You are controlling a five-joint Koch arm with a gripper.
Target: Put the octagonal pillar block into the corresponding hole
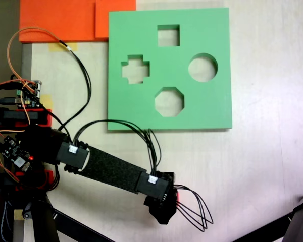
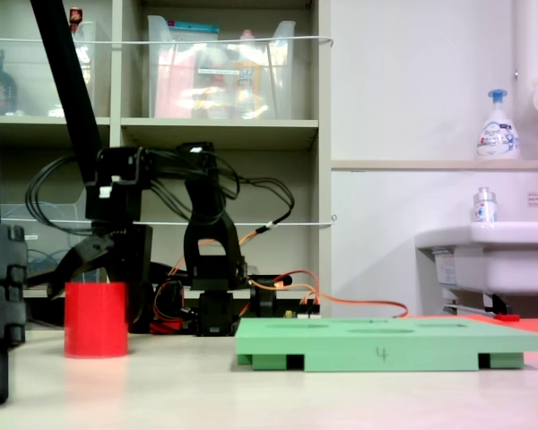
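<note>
The red octagonal pillar block (image 2: 96,321) stands upright on the table, left of the green foam board (image 2: 386,345). My gripper (image 2: 91,274) is down at the block, its jaws spread open, one black finger (image 2: 76,260) slanting out to the left. From above, the gripper (image 1: 164,209) covers the block, and only a red sliver (image 1: 177,195) peeks out at its right side. The eight-sided hole (image 1: 169,101) is the near-middle cutout of the board (image 1: 207,108) and lies empty, well apart from the gripper.
The board also has a cross cutout (image 1: 135,69), a square cutout (image 1: 168,35) and a round cutout (image 1: 202,67). Orange foam sheets (image 1: 65,20) lie at the back left. Electronics and wires (image 1: 25,96) sit left of the arm's base. A black stand leg (image 1: 298,222) crosses the corner.
</note>
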